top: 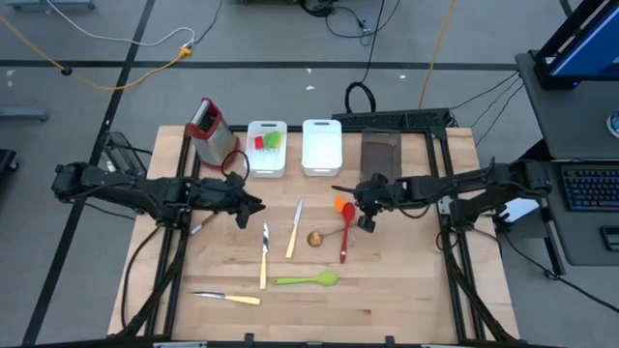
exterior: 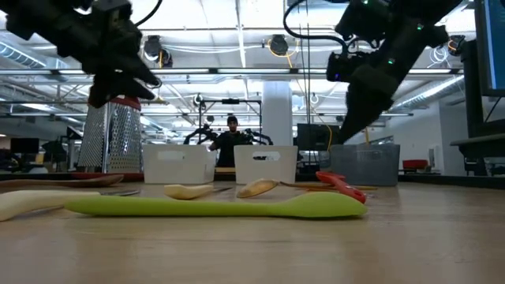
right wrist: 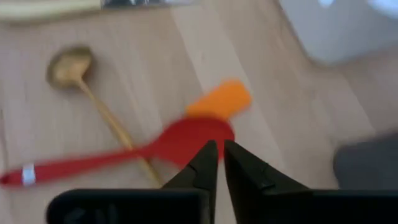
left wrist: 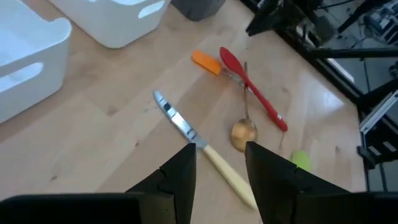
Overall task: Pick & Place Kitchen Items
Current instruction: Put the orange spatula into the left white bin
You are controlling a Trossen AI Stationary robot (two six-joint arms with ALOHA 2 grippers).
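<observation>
Several utensils lie flat on the wooden table (top: pixel 387 290): a cream-handled knife (top: pixel 295 229), a second knife (top: pixel 263 254), a third knife (top: pixel 227 298), a green spoon (top: pixel 308 280), a red spoon (top: pixel 345 232), an orange spatula (top: pixel 340 205) and a small gold-coloured metal spoon (top: pixel 316 238). My left gripper (top: pixel 253 205) is open and empty above the table; its wrist view looks past its fingers (left wrist: pixel 217 168) at the first knife (left wrist: pixel 186 130). My right gripper (top: pixel 338 190) is shut and empty, hovering above the red spoon's bowl (right wrist: pixel 199 140) and the orange spatula (right wrist: pixel 221 99).
Two white bins (top: pixel 267 145) (top: pixel 322 145) and a dark bin (top: pixel 380 155) stand along the far edge; the left white bin holds red and green items. A steel grater with a red top (top: pixel 211 130) stands at the far left. A person (exterior: pixel 231 138) shows in the room behind.
</observation>
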